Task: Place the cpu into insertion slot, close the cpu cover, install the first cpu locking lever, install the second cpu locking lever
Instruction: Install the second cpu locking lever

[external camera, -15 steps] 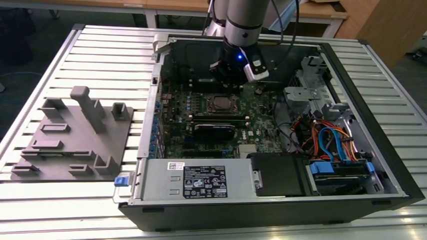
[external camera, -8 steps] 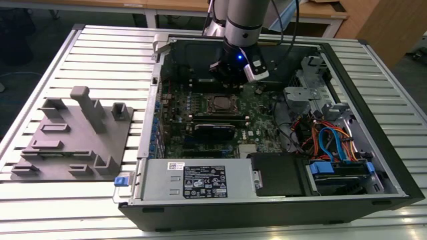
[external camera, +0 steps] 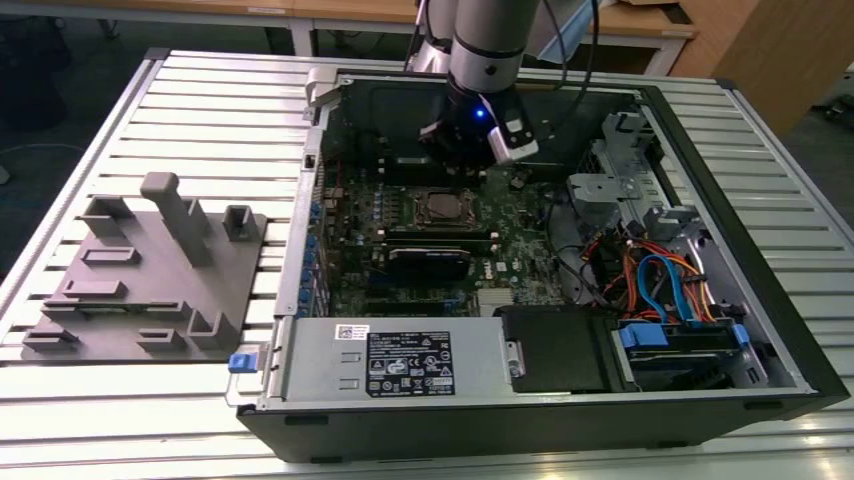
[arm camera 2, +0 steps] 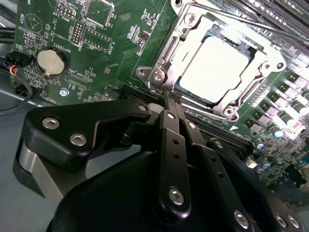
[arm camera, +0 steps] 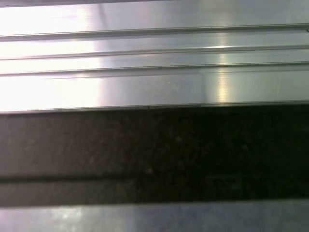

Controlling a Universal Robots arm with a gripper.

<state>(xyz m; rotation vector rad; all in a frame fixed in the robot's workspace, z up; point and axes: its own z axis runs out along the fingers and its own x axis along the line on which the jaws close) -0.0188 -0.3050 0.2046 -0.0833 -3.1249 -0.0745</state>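
Dull silver-grey cpu (arm camera 2: 219,67), flat, square, glaring under the light, seated in the insertion slot (arm camera 2: 195,31) on the green motherboard (arm camera 2: 111,53). Silvery cpu cover (arm camera 2: 263,63) lying closed around it, chip face showing through the cut-out. No long axis to the square; top face turned up, away from the board. Gripper (arm camera 2: 170,99) just beside a socket corner, black fingers (arm camera 2: 173,140) pressed together, holding nothing. Above the socket inside the open computer case (external camera: 747,330) in the exterior view.

The flat square silver-grey cpu (arm camera 2: 219,67) lies seated in the square silvery-rimmed insertion slot (arm camera 2: 193,36) on the green motherboard, with the thin silvery metal cpu cover (arm camera 2: 179,57) framing it.
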